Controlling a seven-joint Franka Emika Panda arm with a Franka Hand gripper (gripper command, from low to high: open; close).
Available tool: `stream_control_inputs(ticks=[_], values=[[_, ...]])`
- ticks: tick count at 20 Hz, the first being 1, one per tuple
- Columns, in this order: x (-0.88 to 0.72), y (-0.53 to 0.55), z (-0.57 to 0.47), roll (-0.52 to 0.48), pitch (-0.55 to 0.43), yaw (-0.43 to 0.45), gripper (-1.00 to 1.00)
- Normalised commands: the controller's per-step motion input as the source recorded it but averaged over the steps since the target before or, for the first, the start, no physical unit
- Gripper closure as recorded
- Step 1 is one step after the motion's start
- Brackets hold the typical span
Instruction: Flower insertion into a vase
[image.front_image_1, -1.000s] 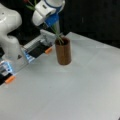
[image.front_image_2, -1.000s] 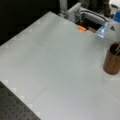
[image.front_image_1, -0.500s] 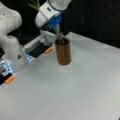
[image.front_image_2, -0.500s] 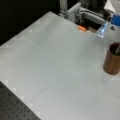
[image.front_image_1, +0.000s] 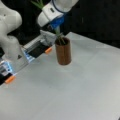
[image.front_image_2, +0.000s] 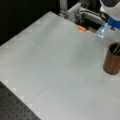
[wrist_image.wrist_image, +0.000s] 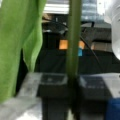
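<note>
Pincer: the pincer (image.front_image_1: 57, 28) is hanging just above the open mouth of the vase (image.front_image_1: 63, 51), tilted, at a front view's top centre; its dark fingers are hidden behind the hand.
Pincer state: it is clenching the flower stem (image.front_image_1: 58, 32); in the wrist view the stem (wrist_image.wrist_image: 74, 42) is running straight between the dark finger pads (wrist_image.wrist_image: 53, 87), so the grip is keeping it crosswise to the pincer's axis.
Flower: green leaves (image.front_image_1: 38, 4) are sticking up behind the wrist, while the lower stem end is reaching into the vase opening. A broad leaf (wrist_image.wrist_image: 22, 37) is filling the wrist view's left.
Vase: standing upright on the white surface (image.front_image_1: 75, 95), near its far edge; in a front view it is sitting at the right edge (image.front_image_2: 112, 58), with a thin stem line showing inside the rim.
Why held so: judging by the pose, the stem is being kept at a slant so that it clears the narrow rim.
Task status: insertion is under way; the stem is partly in, the flower not yet let go.
Background: a grey fixture with orange tabs (image.front_image_1: 48, 50) is lying behind the vase, apart from it.
</note>
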Motion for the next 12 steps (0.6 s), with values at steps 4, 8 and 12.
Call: stream_control_inputs(ticks=[4, 8, 12], values=[[0.41, -0.02, -0.16, -0.236, 0.149, 0.057, 1.00], [0.42, 0.00, -0.27, -0.208, 0.082, 0.056, 1.00], [0.37, 0.03, -0.27, -0.160, 0.055, 0.062, 1.00]])
